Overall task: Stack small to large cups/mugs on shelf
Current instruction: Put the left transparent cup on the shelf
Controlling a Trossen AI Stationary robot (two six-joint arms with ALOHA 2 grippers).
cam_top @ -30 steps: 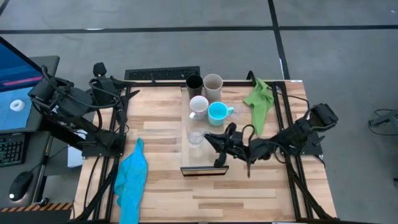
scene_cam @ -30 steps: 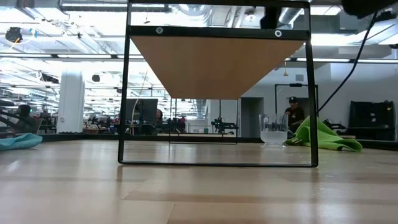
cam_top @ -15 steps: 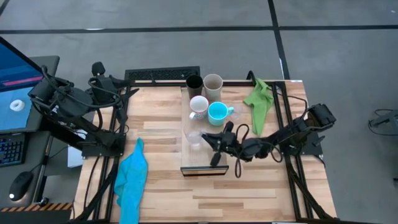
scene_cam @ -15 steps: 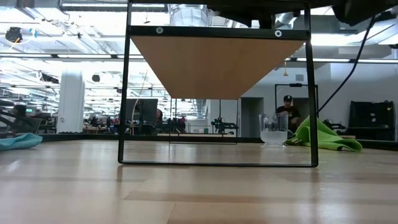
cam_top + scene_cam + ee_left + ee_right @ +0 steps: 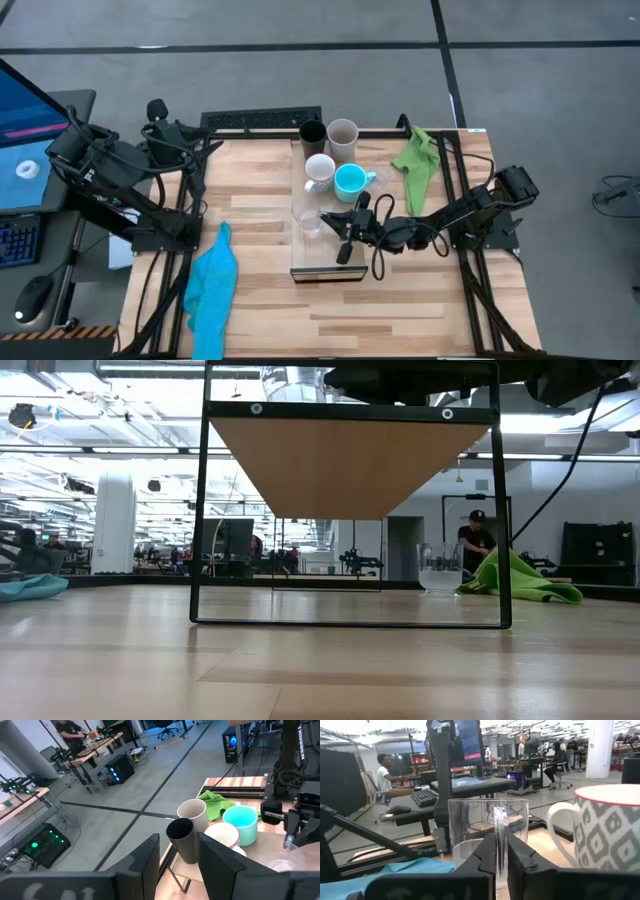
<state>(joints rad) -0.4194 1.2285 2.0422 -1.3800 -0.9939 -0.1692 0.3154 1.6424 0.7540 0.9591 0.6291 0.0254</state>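
Note:
The shelf (image 5: pixel 325 262) stands mid-table. At its far end stand a black cup (image 5: pixel 313 133) and a beige-grey cup (image 5: pixel 343 133), with a white mug (image 5: pixel 320 170) and a turquoise mug (image 5: pixel 350 181) just nearer. A clear glass cup (image 5: pixel 308 217) stands nearer still; it also shows in the right wrist view (image 5: pixel 470 827). My right gripper (image 5: pixel 333 222) is beside it and shut on its handle. A second glass cup (image 5: pixel 438 570) stands on the table by the green cloth. My left gripper (image 5: pixel 176 865) is open and empty at the table's far left corner. My right gripper pinches the glass cup's handle (image 5: pixel 500 832) between its two fingers. The fingers (image 5: pixel 485 862) come level from the table's right side. The cup is upright; its base is hidden, so I cannot tell whether it rests on the shelf.
A green cloth (image 5: pixel 415 160) lies at the table's far right and a blue cloth (image 5: pixel 212 285) at its near left. The shelf's black frame (image 5: pixel 200 510) stands on the table. A person (image 5: pixel 475 540) is in the room behind.
My right gripper has gone down and a little toward the left, holding the glass cup. The glass cup has shifted a little toward the left with it.

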